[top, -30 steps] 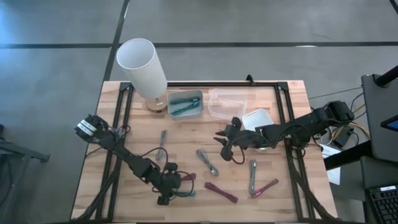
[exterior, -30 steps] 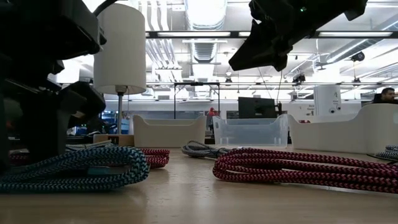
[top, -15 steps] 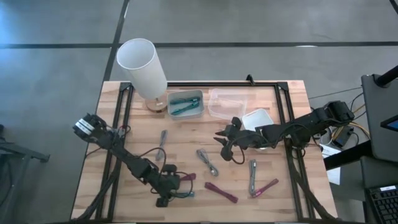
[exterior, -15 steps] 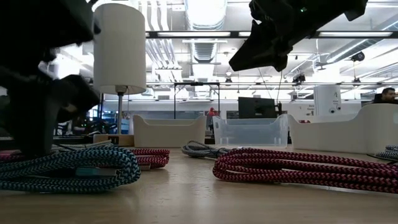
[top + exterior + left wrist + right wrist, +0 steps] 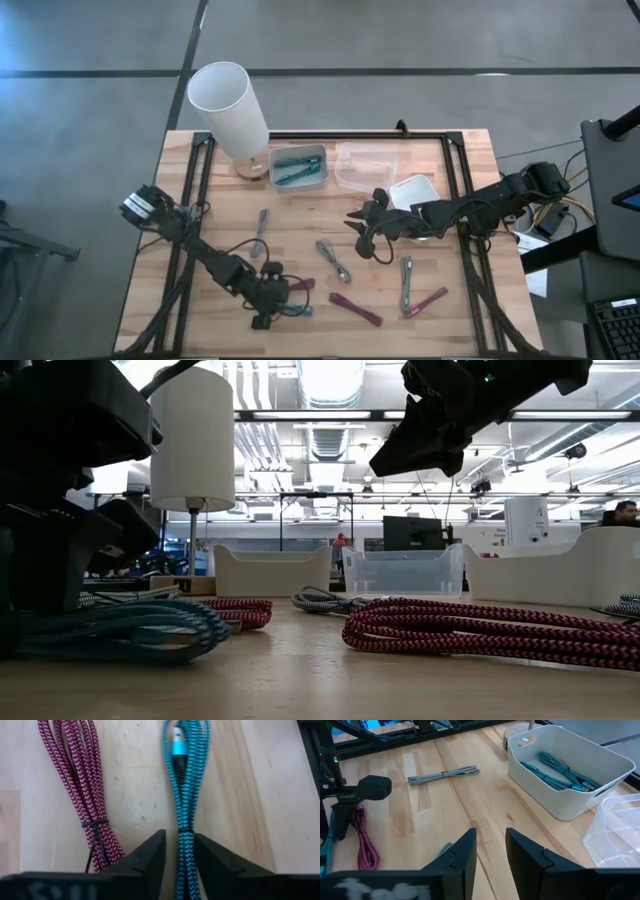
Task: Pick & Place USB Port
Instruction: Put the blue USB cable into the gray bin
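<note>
Left tool (image 5: pixel 179 851) down on the table (image 5: pixel 300 235), near its front edge, fingers astride the blue braided cable (image 5: pixel 186 795), close on either side; firm pinch not yet certain. Bundle folded in long loops, tied near the middle, blue plug (image 5: pixel 178 746) at the far end, red cable (image 5: pixel 82 790) lying just beside it. Likely light and limp, with rough, easily gripped braid; loose ends bound to sag and trail once lifted. Best taken across the gathered strands by the tie, not by the plug. Right tool (image 5: pixel 490 845) hovering above mid-table, fingers slightly apart, holding nothing. White bin (image 5: pixel 300 167) with teal cables toward the back, beside the lamp (image 5: pixel 228 105).
</note>
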